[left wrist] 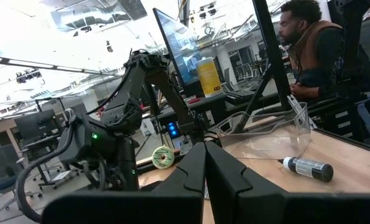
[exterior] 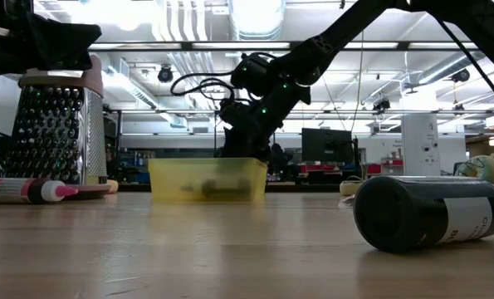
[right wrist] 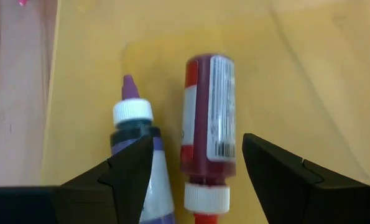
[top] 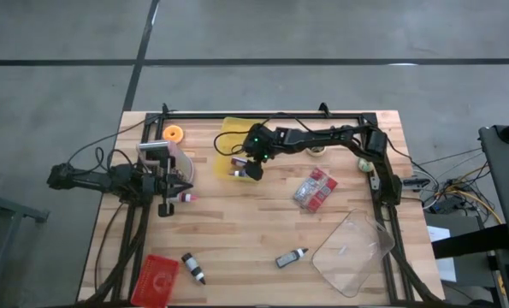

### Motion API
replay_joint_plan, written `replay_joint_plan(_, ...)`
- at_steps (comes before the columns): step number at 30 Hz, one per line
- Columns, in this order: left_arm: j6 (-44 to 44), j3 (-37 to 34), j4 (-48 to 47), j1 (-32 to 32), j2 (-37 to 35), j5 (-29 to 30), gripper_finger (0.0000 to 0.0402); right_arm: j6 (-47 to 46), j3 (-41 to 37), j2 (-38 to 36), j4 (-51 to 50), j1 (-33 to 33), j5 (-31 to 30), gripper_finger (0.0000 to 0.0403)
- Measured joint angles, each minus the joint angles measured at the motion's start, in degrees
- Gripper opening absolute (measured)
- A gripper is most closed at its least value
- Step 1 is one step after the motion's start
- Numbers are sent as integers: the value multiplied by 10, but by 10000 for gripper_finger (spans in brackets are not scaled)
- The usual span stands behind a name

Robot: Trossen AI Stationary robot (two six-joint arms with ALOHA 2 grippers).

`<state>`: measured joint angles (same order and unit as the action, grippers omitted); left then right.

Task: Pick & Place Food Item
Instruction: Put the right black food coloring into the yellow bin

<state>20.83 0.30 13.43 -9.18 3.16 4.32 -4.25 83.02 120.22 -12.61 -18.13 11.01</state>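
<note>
- The yellow bin (top: 228,145) sits on the wooden counter (top: 254,239), near the far edge.
- The right hand (right wrist: 197,171) hangs over the yellow bin (right wrist: 309,74), its two fingers spread wide and holding nothing.
- Between those fingers, lying on the bin's floor, is a red bottle (right wrist: 208,130) with a white cap; it is not gripped.
- Just beside the red bottle lies a purple bottle (right wrist: 138,149), also inside the bin.
- The left hand (top: 170,190) rests well apart from the bin, toward the left arm's side, beside a metal grater (exterior: 57,124); its fingers (left wrist: 191,180) are pressed together with nothing between them.
- A pink-tipped bottle (top: 186,198) lies just beside the left hand.
</note>
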Motion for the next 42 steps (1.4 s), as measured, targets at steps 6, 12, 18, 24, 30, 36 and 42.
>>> replay_joint_plan(6, 0, 0, 0, 0, 0, 0, 13, 1, 1, -20, 60, 2, 21, 232)
replay_joint_plan(12, 0, 0, 0, 0, 0, 0, 13, 41, 1, -41, 74, 20, 24, 231)
replay_joint_plan(18, 0, 0, 0, 0, 0, 0, 13, 47, 1, -63, 84, 48, 20, 231)
replay_joint_plan(24, 0, 0, 0, 0, 0, 0, 13, 64, -1, -86, 84, 88, -49, 231)
replay_joint_plan(30, 0, 0, -2, 0, 0, 0, 13, 64, -23, -111, 81, 129, -108, 231)
replay_joint_plan(36, 0, 0, -3, 0, 0, 0, 13, 59, -77, -161, 92, 172, -155, 231)
replay_joint_plan(42, 0, 0, -3, 0, 2, 0, 13, 57, -184, -243, 159, 214, -232, 231)
